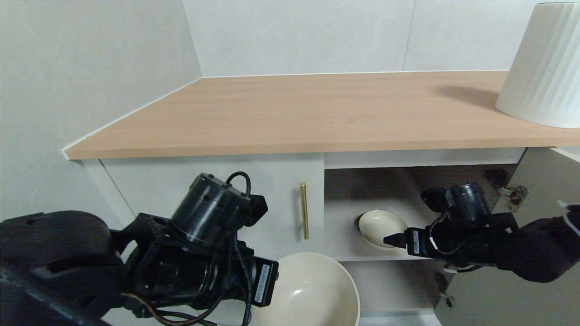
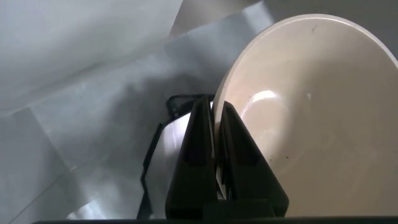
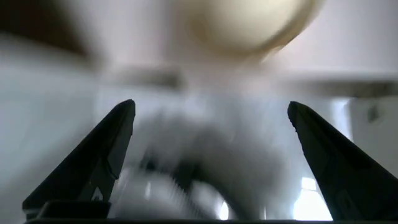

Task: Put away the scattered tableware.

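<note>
A large cream bowl (image 1: 312,290) hangs low in front of the cabinet, and my left gripper (image 1: 274,283) is shut on its rim. In the left wrist view the two fingers (image 2: 199,134) pinch the edge of the large cream bowl (image 2: 311,112). A small cream bowl (image 1: 383,226) lies on the shelf inside the open cabinet. My right gripper (image 1: 393,240) sits just in front of that bowl, at its near edge. It is open in the right wrist view, where the right gripper (image 3: 211,112) has nothing between its fingers and the small cream bowl (image 3: 249,25) lies ahead.
A wooden countertop (image 1: 317,113) runs above the cabinet, with a white ribbed shade (image 1: 543,68) at its right end. The left cabinet door has a brass handle (image 1: 304,210) and is closed. The right door (image 1: 512,271) stands swung open beside my right arm.
</note>
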